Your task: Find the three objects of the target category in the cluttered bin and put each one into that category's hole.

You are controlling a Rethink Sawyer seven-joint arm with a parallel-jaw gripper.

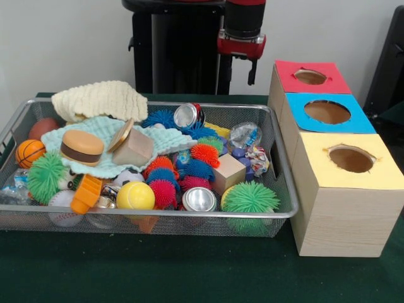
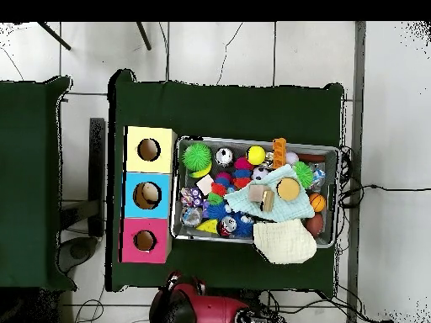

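The silver wire mesh bin (image 1: 158, 214) sits left of centre on the green table, and also shows in the overhead view (image 2: 252, 141). It is full: spiky balls in green (image 1: 250, 197), red (image 1: 163, 191) and blue (image 1: 197, 169), a yellow ball (image 1: 135, 196), two cans (image 1: 199, 199), a small basketball (image 1: 29, 152), a toy burger (image 1: 82, 147), a wooden block (image 1: 228, 173) and cloths. Three wooden boxes stand right of the bin, with red (image 1: 334, 82), blue (image 1: 360, 123) and yellow (image 1: 315, 170) tops, each with a round hole. My gripper (image 1: 242, 47) hangs drawn back behind the bin's far rim, holding nothing I can see.
A cream knitted cloth (image 1: 100, 99) drapes over the bin's far left rim. A mint cloth (image 1: 101, 136) lies under the burger. In the overhead view the arm (image 2: 202, 309) is folded at the table's bottom edge. Green cloth covers the table (image 1: 189, 271).
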